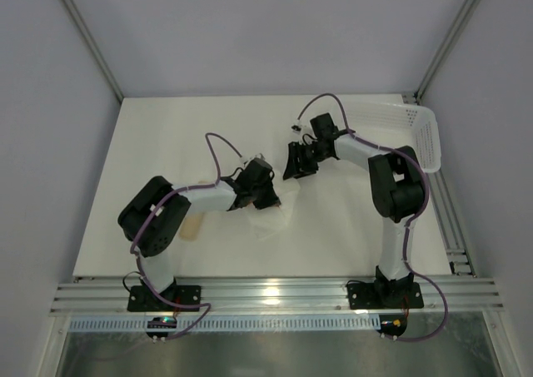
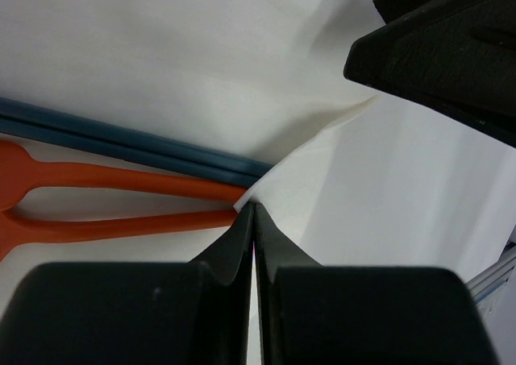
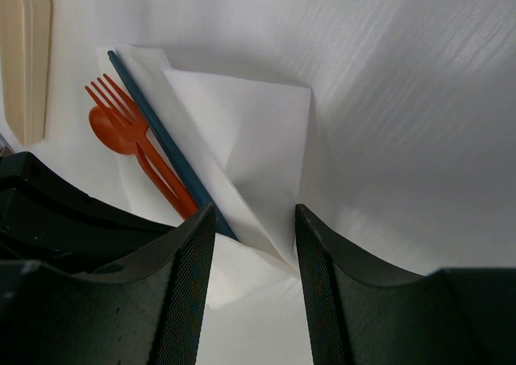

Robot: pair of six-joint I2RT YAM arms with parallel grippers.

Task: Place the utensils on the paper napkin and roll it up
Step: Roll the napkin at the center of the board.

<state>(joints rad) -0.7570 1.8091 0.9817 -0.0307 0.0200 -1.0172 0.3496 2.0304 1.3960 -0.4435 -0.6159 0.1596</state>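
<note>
The paper napkin (image 3: 250,131) lies on the white table, one flap folded over the utensils. An orange spoon (image 3: 109,127), an orange fork (image 3: 113,97) and two dark blue sticks (image 3: 153,115) lie side by side on it, their lower ends under the flap. My left gripper (image 2: 253,206) is shut on a corner of the napkin (image 2: 387,188), right beside the orange handles (image 2: 121,180) and the blue sticks (image 2: 121,139). My right gripper (image 3: 254,216) is open just above the folded flap and holds nothing. In the top view both grippers (image 1: 262,190) (image 1: 298,162) meet over the napkin (image 1: 279,219).
A white perforated basket (image 1: 408,127) stands at the back right. A beige piece (image 1: 193,225) lies left of the napkin, beside the left arm; it also shows in the right wrist view (image 3: 24,51). The right gripper's body (image 2: 435,51) is close beside the left one.
</note>
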